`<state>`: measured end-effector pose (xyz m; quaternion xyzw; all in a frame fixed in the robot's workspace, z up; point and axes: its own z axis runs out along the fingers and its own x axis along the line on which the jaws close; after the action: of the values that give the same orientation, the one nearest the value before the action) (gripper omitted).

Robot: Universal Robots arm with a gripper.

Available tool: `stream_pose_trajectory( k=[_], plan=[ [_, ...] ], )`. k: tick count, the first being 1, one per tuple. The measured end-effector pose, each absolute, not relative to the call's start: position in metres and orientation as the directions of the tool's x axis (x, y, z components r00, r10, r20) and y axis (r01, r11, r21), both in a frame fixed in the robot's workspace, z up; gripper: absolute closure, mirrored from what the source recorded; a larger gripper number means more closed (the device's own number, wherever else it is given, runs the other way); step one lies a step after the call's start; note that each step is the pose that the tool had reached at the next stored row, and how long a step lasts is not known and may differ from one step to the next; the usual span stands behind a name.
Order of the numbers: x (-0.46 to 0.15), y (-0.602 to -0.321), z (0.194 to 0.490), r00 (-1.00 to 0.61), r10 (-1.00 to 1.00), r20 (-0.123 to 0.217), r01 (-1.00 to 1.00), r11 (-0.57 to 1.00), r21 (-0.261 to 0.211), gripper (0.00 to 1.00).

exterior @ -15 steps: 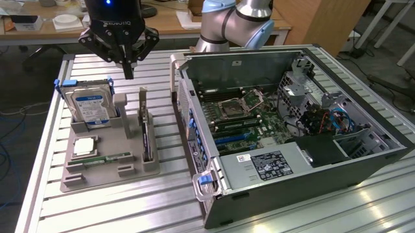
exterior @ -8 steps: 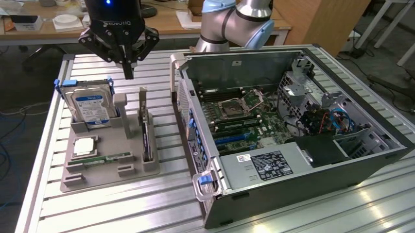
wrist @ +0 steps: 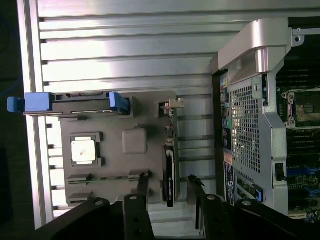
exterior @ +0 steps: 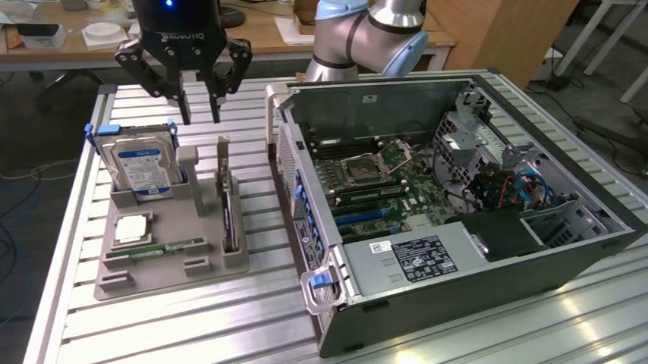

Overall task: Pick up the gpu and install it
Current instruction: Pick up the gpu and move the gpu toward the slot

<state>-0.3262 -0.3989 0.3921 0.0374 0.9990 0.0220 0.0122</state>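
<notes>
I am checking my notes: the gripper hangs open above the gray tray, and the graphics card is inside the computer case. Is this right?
Not quite. The exterior view shows the graphics card standing on edge in the gray tray, not inside the computer case. The gripper does hang open above it.

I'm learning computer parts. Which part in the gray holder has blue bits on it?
The hard drive, standing upright with blue clips at both sides. The gpu, chip and memory stick have none.

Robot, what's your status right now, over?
Gripper open, empty, above the gpu. Gpu upright in gray holder, not gripped. Nothing in the way.
</notes>
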Motion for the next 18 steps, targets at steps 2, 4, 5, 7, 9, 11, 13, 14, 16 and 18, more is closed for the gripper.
stream_pose_trajectory(
  k=[2,4,5,7,9,11,13,14,16,18],
  plan=[
    [-0.3263,-0.399,0.392,-0.997,0.072,-0.023,0.071,0.996,0.045,0.53],
    [-0.3263,-0.3996,0.3918,-0.998,0.064,-0.022,0.063,0.997,0.045,0.47],
    [-0.3263,-0.3996,0.3916,-0.998,0.061,-0.021,0.06,0.997,0.044,0.47],
    [-0.3263,-0.3999,0.3911,-0.998,0.06,-0.02,0.059,0.997,0.044,0.47],
    [-0.3262,-0.4,0.3907,-0.998,0.059,-0.019,0.058,0.997,0.042,0.47],
    [-0.3262,-0.4003,0.3905,-0.999,0.051,-0.017,0.05,0.998,0.039,0.47],
    [-0.3263,-0.4007,0.3904,-0.999,0.048,-0.014,0.047,0.998,0.037,0.47],
    [-0.3263,-0.4007,0.3903,-0.999,0.048,-0.014,0.047,0.998,0.036,0.47],
    [-0.3263,-0.4007,0.3903,-0.999,0.047,-0.014,0.047,0.998,0.036,0.47],
    [-0.3262,-0.4007,0.3902,-0.999,0.047,-0.014,0.047,0.998,0.036,0.47]
  ],
)
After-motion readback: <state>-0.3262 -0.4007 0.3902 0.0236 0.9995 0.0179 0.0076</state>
